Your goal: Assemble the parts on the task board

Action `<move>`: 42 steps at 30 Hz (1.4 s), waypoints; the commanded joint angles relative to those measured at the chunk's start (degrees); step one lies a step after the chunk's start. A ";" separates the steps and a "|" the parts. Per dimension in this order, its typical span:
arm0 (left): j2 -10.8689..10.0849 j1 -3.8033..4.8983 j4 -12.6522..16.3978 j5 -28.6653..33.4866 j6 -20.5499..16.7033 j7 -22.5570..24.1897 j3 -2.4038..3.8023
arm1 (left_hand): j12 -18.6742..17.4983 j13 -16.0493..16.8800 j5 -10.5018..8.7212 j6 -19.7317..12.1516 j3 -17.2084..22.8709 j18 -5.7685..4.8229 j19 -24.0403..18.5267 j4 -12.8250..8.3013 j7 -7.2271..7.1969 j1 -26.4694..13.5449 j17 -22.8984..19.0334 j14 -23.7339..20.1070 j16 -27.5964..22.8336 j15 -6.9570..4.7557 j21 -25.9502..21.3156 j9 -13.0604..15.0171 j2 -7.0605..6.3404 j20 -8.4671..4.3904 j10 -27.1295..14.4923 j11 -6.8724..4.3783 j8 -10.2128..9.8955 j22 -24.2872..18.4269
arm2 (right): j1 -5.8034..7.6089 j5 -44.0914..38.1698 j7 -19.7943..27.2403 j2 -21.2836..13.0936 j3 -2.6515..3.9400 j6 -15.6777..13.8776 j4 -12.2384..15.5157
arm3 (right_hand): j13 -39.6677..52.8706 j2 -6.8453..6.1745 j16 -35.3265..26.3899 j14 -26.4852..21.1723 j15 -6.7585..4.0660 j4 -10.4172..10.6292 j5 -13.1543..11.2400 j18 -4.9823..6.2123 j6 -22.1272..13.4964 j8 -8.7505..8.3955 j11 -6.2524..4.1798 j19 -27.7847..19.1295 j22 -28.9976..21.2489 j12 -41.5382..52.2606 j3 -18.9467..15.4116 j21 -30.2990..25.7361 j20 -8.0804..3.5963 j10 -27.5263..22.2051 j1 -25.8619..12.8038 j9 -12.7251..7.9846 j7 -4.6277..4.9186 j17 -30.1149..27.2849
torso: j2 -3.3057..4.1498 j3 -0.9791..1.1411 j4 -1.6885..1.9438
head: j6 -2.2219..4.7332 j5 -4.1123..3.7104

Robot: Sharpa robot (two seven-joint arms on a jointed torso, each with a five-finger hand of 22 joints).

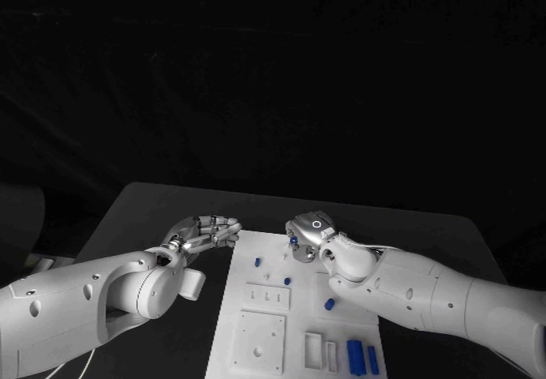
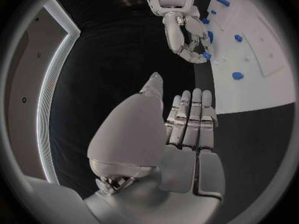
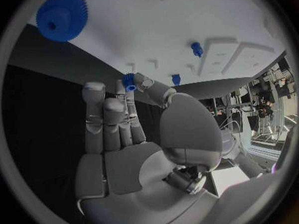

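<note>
The white task board (image 1: 298,328) lies in the middle of the black table. My right hand (image 1: 308,235) hovers over its far edge and pinches a small blue part (image 3: 129,81) between thumb and a fingertip; the same part (image 2: 206,56) shows at that hand's fingertips in the left wrist view. A blue gear (image 3: 61,21) lies flat on the board beyond the right hand (image 3: 124,119). Small blue pegs (image 1: 258,260) (image 1: 287,280) (image 1: 330,303) stand on the board. My left hand (image 1: 205,233) hangs just off the board's far left corner, fingers straight and holding nothing.
Two long blue pieces (image 1: 355,355) (image 1: 372,359) lie side by side near the board's front right. Raised white blocks (image 1: 268,296) (image 1: 259,339) with holes sit on the board's near half. Bare black table (image 1: 159,205) surrounds the board.
</note>
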 commanded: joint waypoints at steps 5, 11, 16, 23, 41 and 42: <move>0.15 0.26 0.70 -2.18 0.58 0.67 0.06 | -0.31 -0.04 0.02 0.40 -0.30 0.02 0.33 0.00 0.02 0.52 -0.07 0.37 -0.24 0.21 -0.32 -0.11 -0.06 -0.07 0.02 0.09 -0.36 0.09 | 0.15 -0.86 -0.17 0.18 0.01 0.26 0.14 | 1.28 -0.20 0.33 -0.84 -1.18 0.06 0.18 4.62 0.42 0.15 -0.22 0.22 1.09 0.12 0.34 0.40 -0.50 1.68 0.34 0.09 0.11 -0.02 | 0.34 -0.09 0.13 | 0.07 0.44; 0.29 0.41 0.94 -2.63 0.58 0.64 0.09 | -0.31 -0.04 0.00 0.41 -0.33 0.03 0.34 0.00 0.01 0.52 -0.08 0.38 -0.26 0.21 -0.34 -0.12 -0.07 -0.06 0.03 0.10 -0.37 0.10 | 0.27 -0.77 -0.09 0.27 0.01 0.41 0.16 | 1.32 -0.29 0.36 -0.85 -1.17 0.12 0.18 4.62 0.43 0.11 -0.21 0.18 1.09 0.06 0.41 0.43 -0.50 1.69 0.38 0.12 0.10 -0.04 | 0.69 -0.25 0.30 | 0.40 0.51; 0.20 0.63 1.27 -2.84 0.61 0.64 0.10 | -0.31 -0.04 0.00 0.42 -0.34 0.03 0.34 0.01 0.02 0.53 -0.09 0.38 -0.27 0.21 -0.35 -0.13 -0.07 -0.06 0.03 0.10 -0.38 0.10 | 0.35 -0.64 0.03 0.37 0.01 0.64 0.04 | 1.34 -0.32 0.38 -0.86 -1.17 0.16 0.18 4.62 0.44 0.10 -0.21 0.17 1.09 0.04 0.44 0.45 -0.50 1.70 0.40 0.14 0.10 -0.05 | 0.88 -0.38 0.30 | 0.30 0.34; 0.14 0.87 1.58 -2.84 0.55 0.68 0.11 | -0.30 -0.04 -0.15 0.45 -0.42 0.03 0.36 0.05 0.03 0.43 -0.12 0.40 -0.31 0.22 -0.39 -0.17 -0.06 -0.04 0.04 0.11 -0.41 0.13 | 0.36 -0.57 0.12 0.47 0.00 0.87 -0.06 | 1.36 -0.35 0.40 -0.86 -1.17 0.19 0.18 4.62 0.44 0.08 -0.21 0.16 1.09 0.01 0.47 0.48 -0.50 1.71 0.42 0.16 0.10 -0.06 | 1.06 -0.42 0.24 | 0.24 0.48; 0.90 1.00 0.97 -2.96 0.64 0.59 0.09 | -0.31 -0.04 -0.27 0.47 -0.46 0.04 0.38 0.04 0.01 0.41 -0.15 0.42 -0.34 0.22 -0.43 -0.21 -0.03 -0.04 0.03 0.09 -0.44 0.15 | 0.44 -0.66 -0.05 1.12 0.00 1.12 -0.36 | 1.42 -0.45 0.46 -0.88 -1.18 0.27 0.18 4.62 0.47 0.02 -0.22 0.12 1.10 -0.07 0.58 0.55 -0.52 1.77 0.50 0.21 0.09 -0.09 | 1.23 -0.55 0.04 | -0.01 0.77; 0.91 1.00 0.99 -2.96 0.64 0.58 0.09 | -0.31 -0.04 -0.27 0.47 -0.46 0.04 0.39 0.05 0.01 0.41 -0.15 0.42 -0.34 0.22 -0.43 -0.21 -0.03 -0.04 0.03 0.09 -0.44 0.15 | 0.47 -0.65 -0.04 1.14 0.00 1.13 -0.42 | 1.43 -0.46 0.46 -0.89 -1.18 0.28 0.18 4.62 0.48 0.02 -0.22 0.12 1.10 -0.07 0.59 0.55 -0.52 1.77 0.51 0.21 0.09 -0.09 | 1.21 -0.53 0.04 | -0.04 0.76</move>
